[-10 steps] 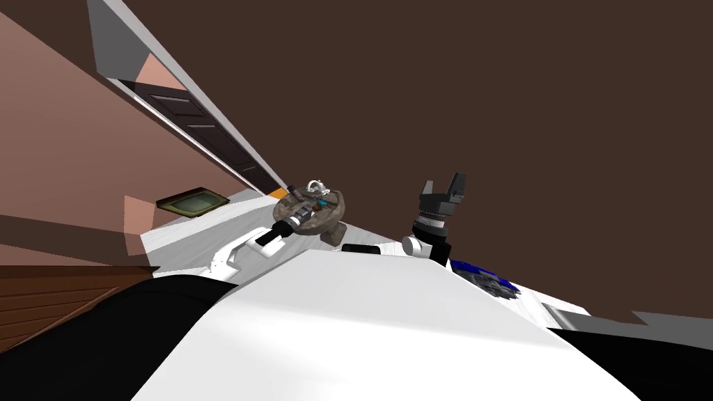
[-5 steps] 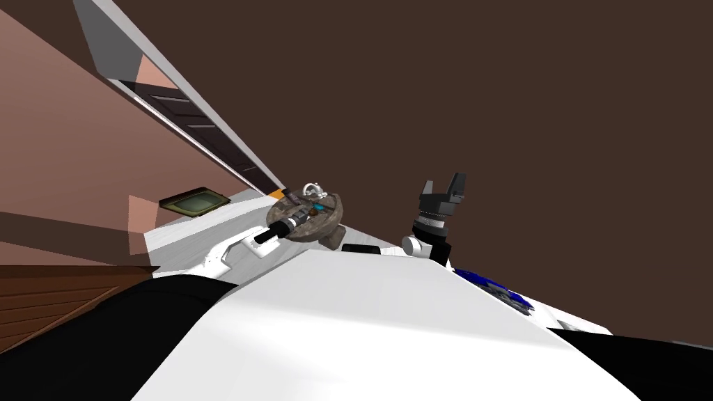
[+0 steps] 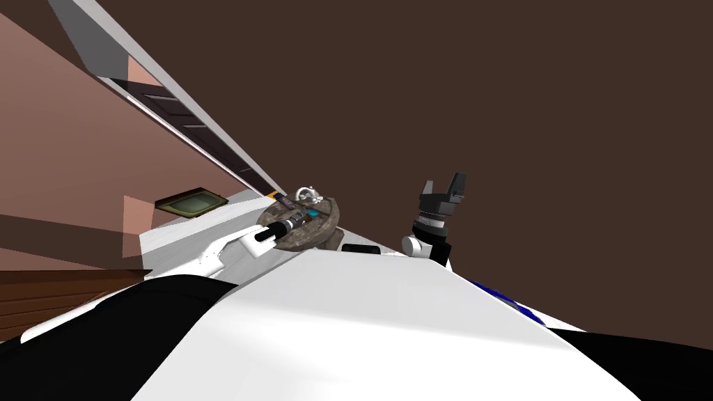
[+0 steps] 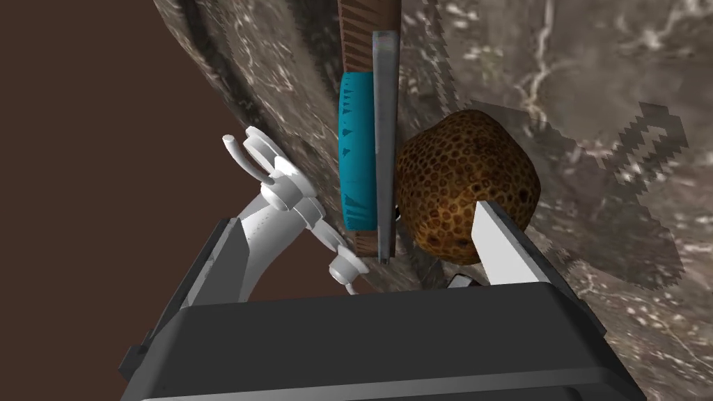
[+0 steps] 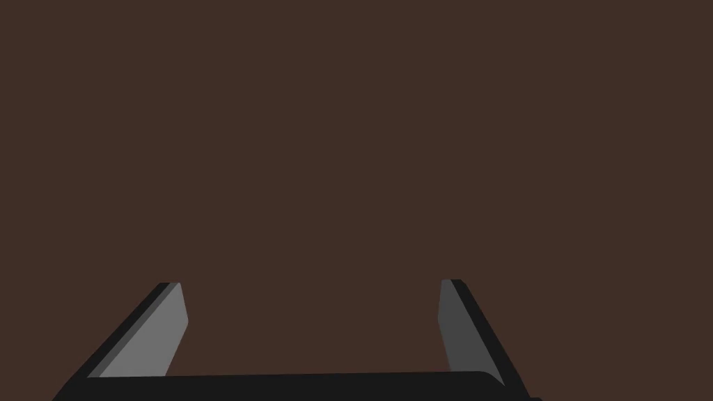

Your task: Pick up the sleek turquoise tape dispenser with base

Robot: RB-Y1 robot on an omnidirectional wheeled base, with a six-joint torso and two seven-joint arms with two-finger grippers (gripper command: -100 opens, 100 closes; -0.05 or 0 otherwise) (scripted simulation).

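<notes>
- The left arm (image 3: 233,249) was stretched low and forward, nearly straight, with its wrist over the rim of the round marbled counter (image 3: 306,241).
- The left claw (image 3: 301,216) pointed in over the counter top, released; its two fingers (image 4: 498,240) stood wide apart and held nothing.
- The turquoise tape dispenser (image 4: 356,160) sat on the counter just past the fingertips, in line with the gap between them. It stood on edge: a teal wheel against a thin grey bar, with a brown strip running on beyond it.
- Whether either finger touched the dispenser could not be told.
- A brown pitted ball (image 4: 463,181) lay just beside the dispenser, close to one fingertip.
- A white ringed gadget (image 4: 285,193) lay on the dispenser's other side at the counter's rim, in front of the other finger.
- The right arm (image 3: 426,240) stood raised beside the chest, its right claw (image 3: 442,185) pointing upward, released and empty, well apart from the counter.
</notes>
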